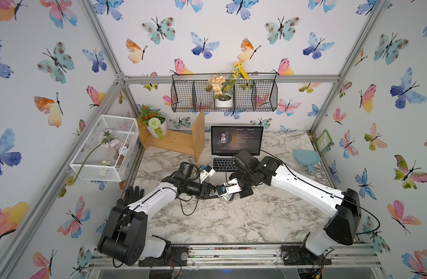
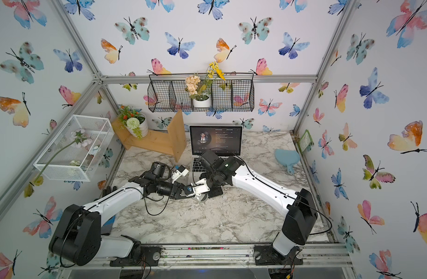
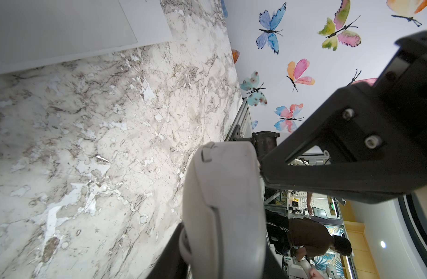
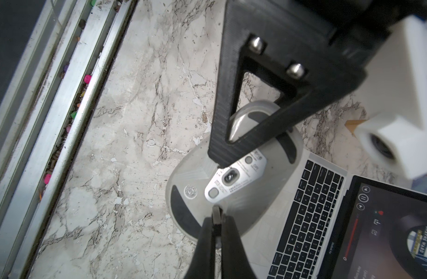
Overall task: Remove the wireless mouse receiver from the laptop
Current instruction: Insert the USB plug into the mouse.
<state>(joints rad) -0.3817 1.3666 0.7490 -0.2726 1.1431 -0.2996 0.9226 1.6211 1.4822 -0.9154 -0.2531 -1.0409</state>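
The silver laptop stands open at the back of the marble table, and its keyboard shows in the right wrist view. My right gripper is shut on the wireless mouse receiver, a small black stub whose metal tip sticks out past the fingertips. The receiver is clear of the laptop, close to the underside of a grey mouse. My left gripper is shut on that mouse, holding it on edge above the table in front of the laptop. Both top views show the mouse below the two wrists.
A wooden shelf with a flower pot stands left of the laptop. A blue paddle-shaped thing lies at the right wall. A white wire basket hangs on the left wall, with a black glove below it. An aluminium rail runs along the table's front edge.
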